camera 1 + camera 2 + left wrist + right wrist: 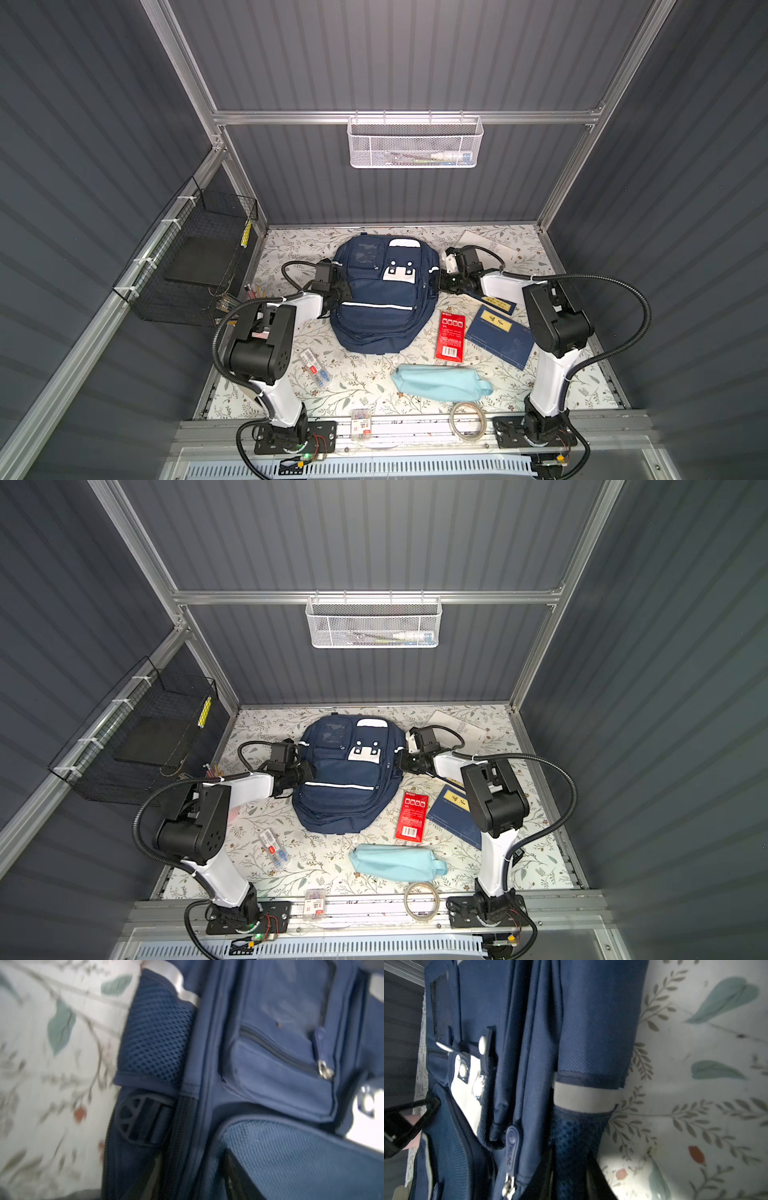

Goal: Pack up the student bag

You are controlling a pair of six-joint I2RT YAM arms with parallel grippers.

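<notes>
Your navy backpack (384, 299), white-striped, on pale leaf-print tablecloth (365, 376); beside the backpack, red packet (451, 337) and light-blue zip pouch (440, 382).

We log student bag (382, 299): navy woven cloth, matt, fine ribbed weave. Mesh side pocket (158, 1043): open net fabric, rough. Zip slider (325, 1071): shiny metal. Table cover (361, 376): floral print, matt, smooth. Pouch (440, 382), near: light-blue cloth, matt. Red pack (451, 336): glossy wrap. We mark white basket (413, 145), far wall: perforated metal mesh. Frame rail (291, 117): brushed metal.
</notes>
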